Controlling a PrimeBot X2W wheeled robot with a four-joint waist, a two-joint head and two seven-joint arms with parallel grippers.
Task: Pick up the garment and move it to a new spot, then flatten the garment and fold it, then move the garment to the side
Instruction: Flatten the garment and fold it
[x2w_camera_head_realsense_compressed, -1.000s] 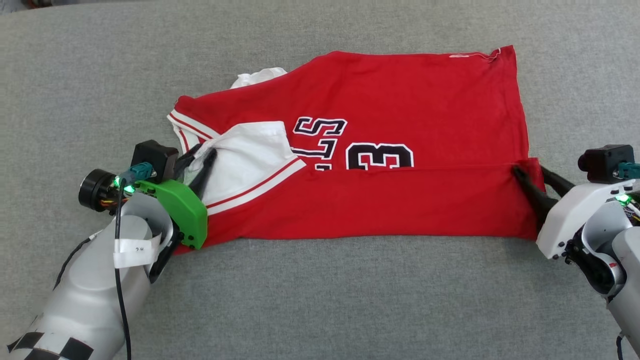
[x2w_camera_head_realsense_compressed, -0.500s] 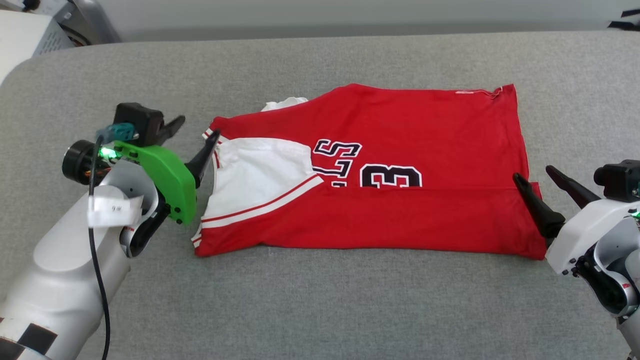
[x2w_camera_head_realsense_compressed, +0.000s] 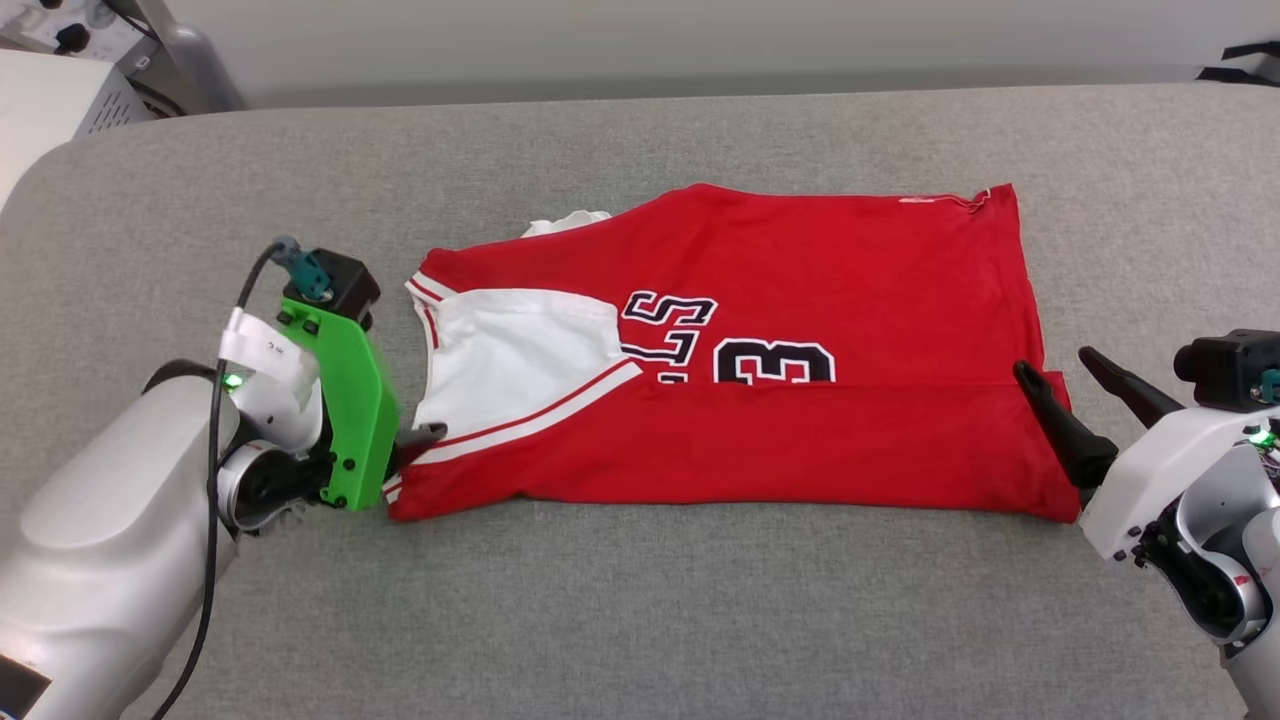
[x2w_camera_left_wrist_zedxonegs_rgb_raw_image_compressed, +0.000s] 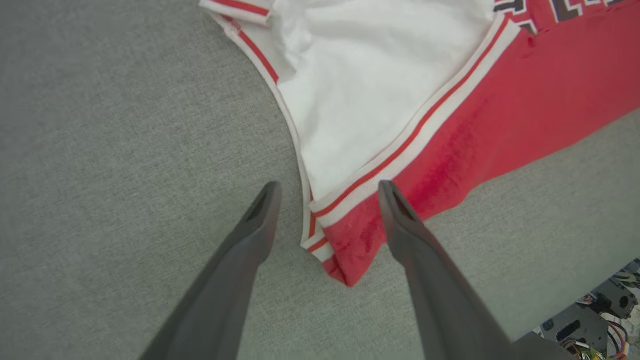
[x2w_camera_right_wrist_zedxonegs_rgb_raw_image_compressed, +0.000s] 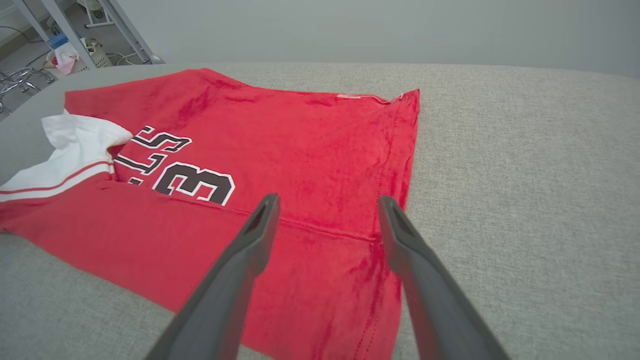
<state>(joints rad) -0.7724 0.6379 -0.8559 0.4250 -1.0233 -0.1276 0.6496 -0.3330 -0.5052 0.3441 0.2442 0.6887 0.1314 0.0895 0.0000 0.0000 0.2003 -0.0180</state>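
The garment (x2w_camera_head_realsense_compressed: 800, 300) is a red jersey with a white sleeve and black letters. It lies flat on the grey table (x2w_camera_head_realsense_compressed: 640, 620), with its near strip folded over along a crease. My left gripper (x2w_camera_left_wrist_zedxonegs_rgb_raw_image_compressed: 328, 187) is open and hovers over the garment's (x2w_camera_left_wrist_zedxonegs_rgb_raw_image_compressed: 500, 115) near left corner, one finger on each side of the striped trim. In the head view one of its fingertips (x2w_camera_head_realsense_compressed: 428, 432) pokes out from behind the green wrist mount (x2w_camera_head_realsense_compressed: 350, 400). My right gripper (x2w_camera_head_realsense_compressed: 1052, 360) is open at the garment's right edge by the crease, holding nothing. The right wrist view shows that gripper (x2w_camera_right_wrist_zedxonegs_rgb_raw_image_compressed: 327, 200) above the red cloth (x2w_camera_right_wrist_zedxonegs_rgb_raw_image_compressed: 280, 135).
The grey padded table runs wide around the garment on every side. White equipment (x2w_camera_head_realsense_compressed: 50, 90) stands beyond its far left corner. Metal racks and a basket (x2w_camera_right_wrist_zedxonegs_rgb_raw_image_compressed: 75, 45) stand on the floor past the far edge.
Both grippers opened and let go of the garment. The left one moved from the white sleeve to the near left corner. The head camera tilted up, shifting the whole picture.
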